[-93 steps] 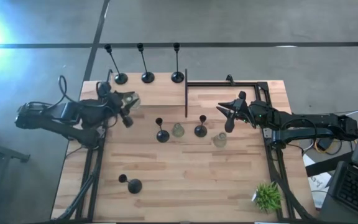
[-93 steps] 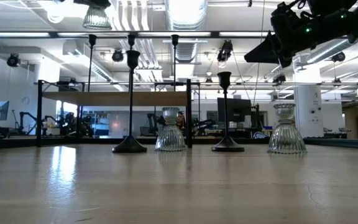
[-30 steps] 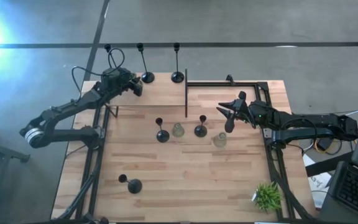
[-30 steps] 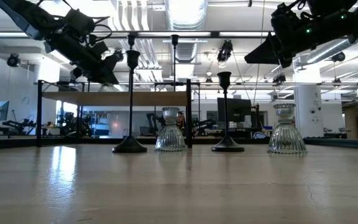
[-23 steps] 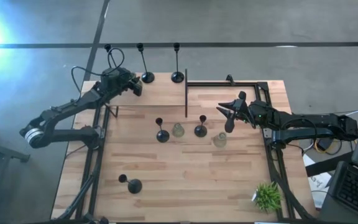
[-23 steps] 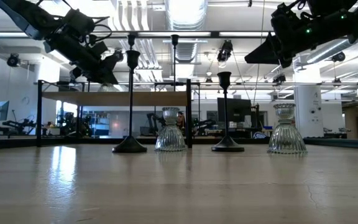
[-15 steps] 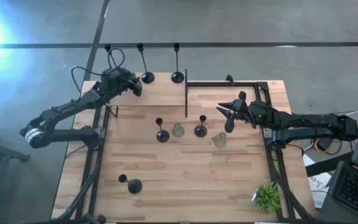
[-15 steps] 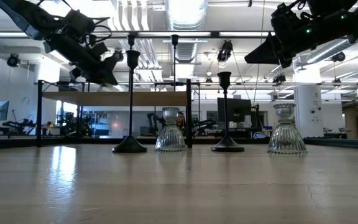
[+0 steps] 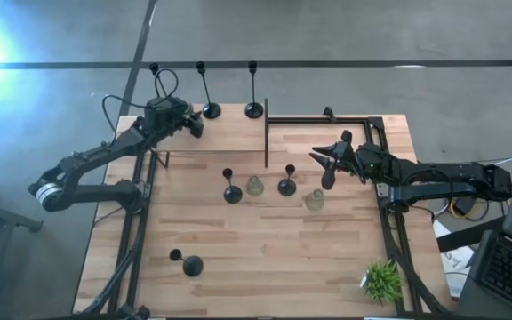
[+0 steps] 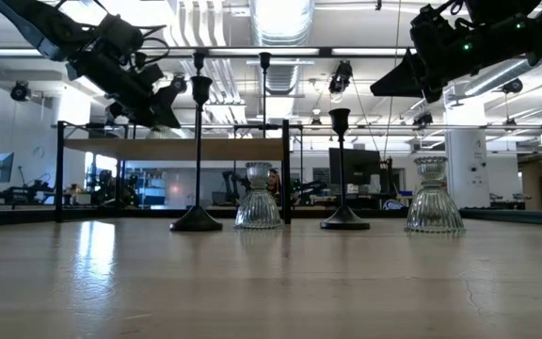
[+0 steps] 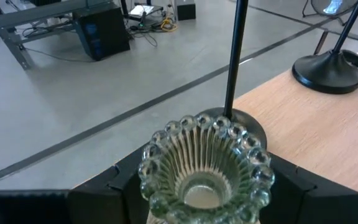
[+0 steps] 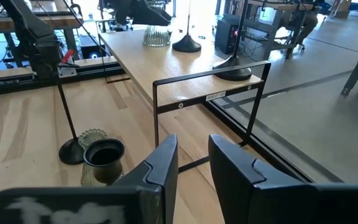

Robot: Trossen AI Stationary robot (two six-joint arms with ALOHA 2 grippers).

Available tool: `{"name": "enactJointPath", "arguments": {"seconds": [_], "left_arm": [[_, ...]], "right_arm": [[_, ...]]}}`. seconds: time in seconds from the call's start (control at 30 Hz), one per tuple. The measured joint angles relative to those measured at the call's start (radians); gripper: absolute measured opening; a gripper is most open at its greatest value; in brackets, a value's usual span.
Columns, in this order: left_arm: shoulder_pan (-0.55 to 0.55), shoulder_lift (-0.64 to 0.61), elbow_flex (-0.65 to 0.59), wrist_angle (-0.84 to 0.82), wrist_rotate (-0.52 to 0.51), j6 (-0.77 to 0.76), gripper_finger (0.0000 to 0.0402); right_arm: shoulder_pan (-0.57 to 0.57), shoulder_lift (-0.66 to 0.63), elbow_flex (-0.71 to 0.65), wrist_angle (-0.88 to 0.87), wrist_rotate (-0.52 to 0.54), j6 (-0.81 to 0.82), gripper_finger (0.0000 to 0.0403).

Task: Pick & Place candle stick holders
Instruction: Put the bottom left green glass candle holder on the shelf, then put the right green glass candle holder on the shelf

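Left gripper (image 11: 204, 186) has swung to the back row, fingers spread either side of the upright glass holder (image 11: 205, 167), right gripper idle

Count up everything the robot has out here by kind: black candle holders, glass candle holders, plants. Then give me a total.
Black candle holders: 6
Glass candle holders: 3
Potted plant: 1
Total: 10
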Motion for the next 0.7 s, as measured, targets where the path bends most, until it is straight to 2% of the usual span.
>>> {"name": "enactJointPath", "arguments": {"seconds": [0.4, 0.7], "left_arm": [[0.0, -0.074, 0.02, 0.004, 0.031, -0.007, 0.0227], [-0.002, -0.168, 0.088, -0.063, 0.281, -0.051, 0.0227]], "right_arm": [[0.0, 0.0, 0.0, -0.001, 0.0, 0.0, 0.0095], [0.0, 0.0, 0.0, -0.021, -0.002, 0.0, 0.0092]]}}
